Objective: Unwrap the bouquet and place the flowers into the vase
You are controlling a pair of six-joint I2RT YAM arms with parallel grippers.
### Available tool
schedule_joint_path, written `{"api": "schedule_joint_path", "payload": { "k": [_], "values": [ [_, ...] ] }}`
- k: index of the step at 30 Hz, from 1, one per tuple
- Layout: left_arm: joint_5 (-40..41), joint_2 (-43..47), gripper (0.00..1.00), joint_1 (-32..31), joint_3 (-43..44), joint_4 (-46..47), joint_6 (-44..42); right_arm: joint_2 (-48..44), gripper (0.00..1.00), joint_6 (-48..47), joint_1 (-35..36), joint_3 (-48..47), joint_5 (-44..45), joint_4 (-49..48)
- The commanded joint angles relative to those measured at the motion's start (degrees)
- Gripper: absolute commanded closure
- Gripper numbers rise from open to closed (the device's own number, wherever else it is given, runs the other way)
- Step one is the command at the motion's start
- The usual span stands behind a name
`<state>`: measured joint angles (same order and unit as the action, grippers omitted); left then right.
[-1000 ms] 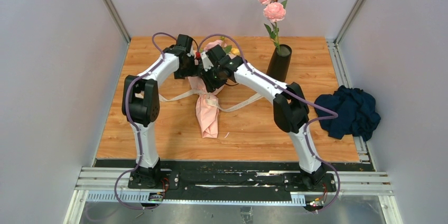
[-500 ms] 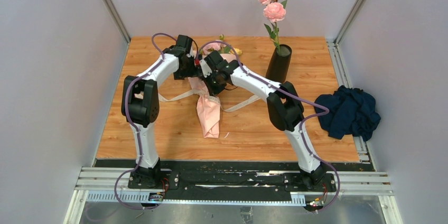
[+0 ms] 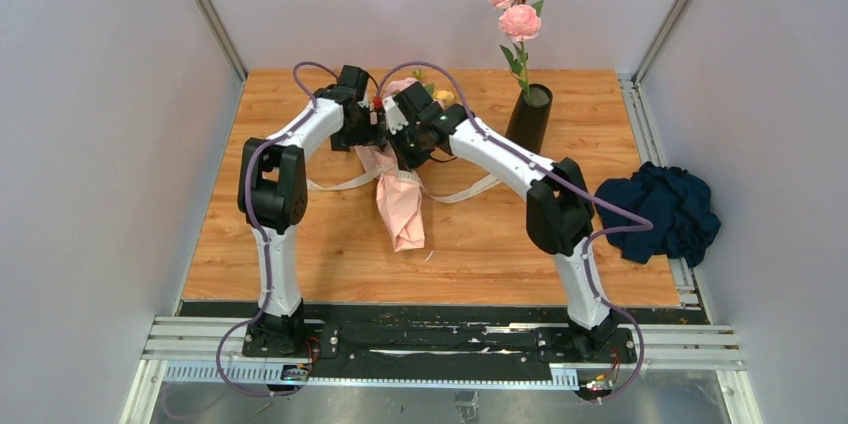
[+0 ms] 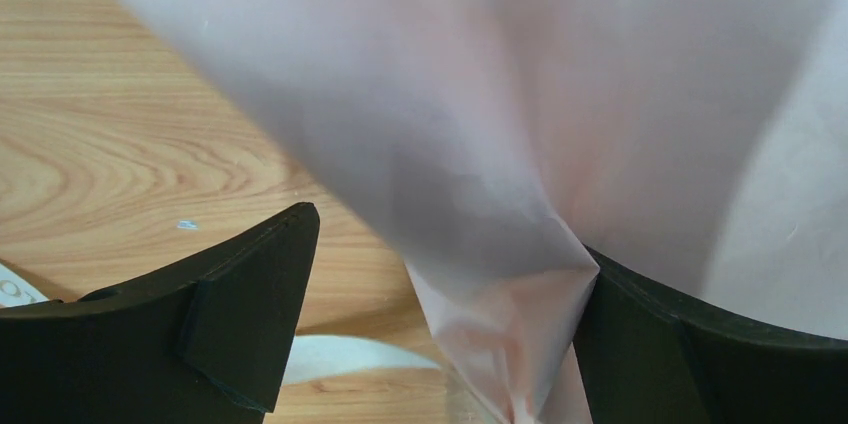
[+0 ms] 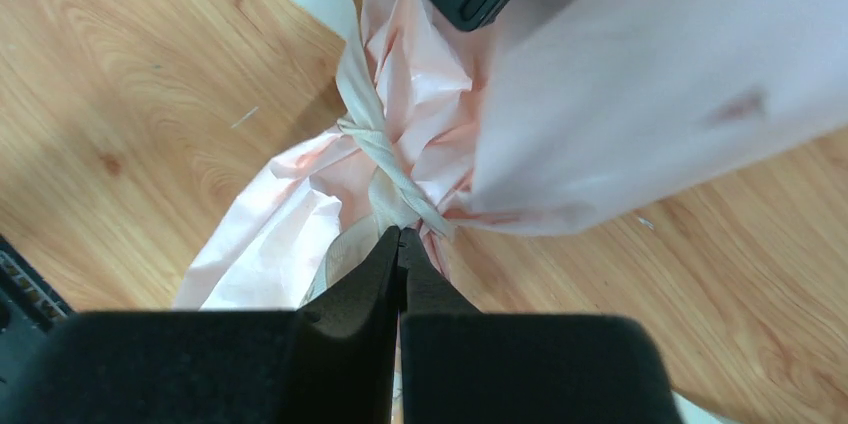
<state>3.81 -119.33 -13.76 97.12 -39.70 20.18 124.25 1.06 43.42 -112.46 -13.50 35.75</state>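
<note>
1. the right hand (image 5: 398, 236) was half apart a second ago and now has its fingertips pressed together, right at the knot of the cream ribbon (image 5: 385, 169). the wrist view does not show whether a strand is actually pinched between them.
2. the left hand (image 4: 445, 244) has not changed: its fingers stand wide apart, and the pale pink wrapping paper (image 4: 520, 124) hangs down between them, unclamped.
3. the bouquet (image 3: 400, 206) has shifted a little on the counter (image 3: 300, 244), its pointed near end now lying slightly further right than a second ago. it lies mid-counter between the two arms, wrapped and tied.
4. the flowers (image 3: 432, 94) peep out at the far end of the wrap, just behind the hands. they are well apart from the vase (image 3: 529, 119), which stands upright at the far right of the counter and holds only the stem with two big pink roses (image 3: 519, 20).
5. judged from this, the closing marks the start of the untying. a pull on the ribbon looks like the next move, and if the tips met on nothing the grab needs repeating. the unwrapping has barely begun, and none of the bouquet's flowers are in the vase.
</note>
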Motion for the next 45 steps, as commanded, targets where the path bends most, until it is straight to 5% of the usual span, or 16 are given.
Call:
{"api": "schedule_joint_path", "payload": {
  "k": [1,16,20,27,31,35,45],
  "values": [
    [4.1,-3.5,0.00,-0.3,0.4,-2.1,0.2,-8.5,1.00,1.8,0.7,1.7,0.8,2.7],
    [3.7,-5.6,0.00,0.3,1.6,-2.3,0.6,-9.7,1.00,3.7,0.6,8.8,1.9,1.7],
    [3.1,-5.1,0.00,0.3,1.0,-2.2,0.7,-4.4,0.80,2.9,0.8,5.2,0.5,3.0],
    [2.4,-3.8,0.00,0.3,-0.2,-2.1,0.6,2.1,0.75,1.6,0.7,0.8,0.9,3.7],
    [1.5,-2.8,0.00,0.3,-1.2,-1.7,0.7,4.2,0.77,1.3,0.7,-0.9,1.0,3.8],
    [1.6,-2.6,0.00,0.3,-2.0,-1.7,0.5,4.2,1.00,1.6,0.6,-2.4,0.7,4.1],
    [0.9,-4.1,0.00,0.3,-0.8,-1.8,0.7,-4.0,1.00,1.6,0.9,-3.1,-0.5,5.8]
  ]
}}
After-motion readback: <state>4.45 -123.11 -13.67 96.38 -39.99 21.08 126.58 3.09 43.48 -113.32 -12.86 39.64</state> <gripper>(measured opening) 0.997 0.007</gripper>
